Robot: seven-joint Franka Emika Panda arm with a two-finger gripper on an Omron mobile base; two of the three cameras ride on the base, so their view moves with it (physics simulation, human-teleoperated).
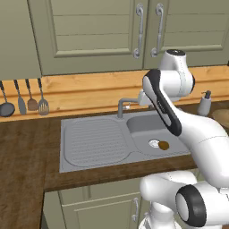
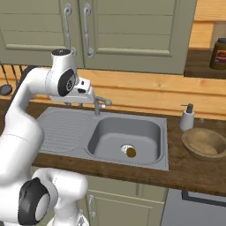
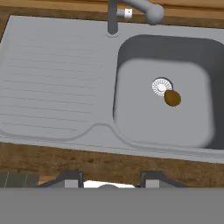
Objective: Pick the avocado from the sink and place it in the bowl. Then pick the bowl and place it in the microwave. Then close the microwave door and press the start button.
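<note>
On the far left I see utensils [image 1: 24, 102] hanging on the wooden backsplash. Next, the sink [image 1: 89, 143] set in the wood desk [image 1: 22, 152], ribbed drainboard on the left, basin on the right, curved faucet [image 2: 100, 105] at the back rim between them. The avocado [image 2: 131, 152] lies on the basin floor, touching or just beside the round silver drain [image 3: 161, 86], on its right in the left base view. My end effector [image 3: 111, 178] hangs high over the sink's front edge, well apart from the avocado, looking down; the fingertips [image 3: 72, 178] stand part open with nothing between them. Right of the basin a soap dispenser [image 2: 187, 118] stands at the backsplash, and the bowl [image 2: 205, 143] sits upright on the desk just in front of it, empty. A dark jar [image 2: 218, 54] sits on a shelf at upper right.
</note>
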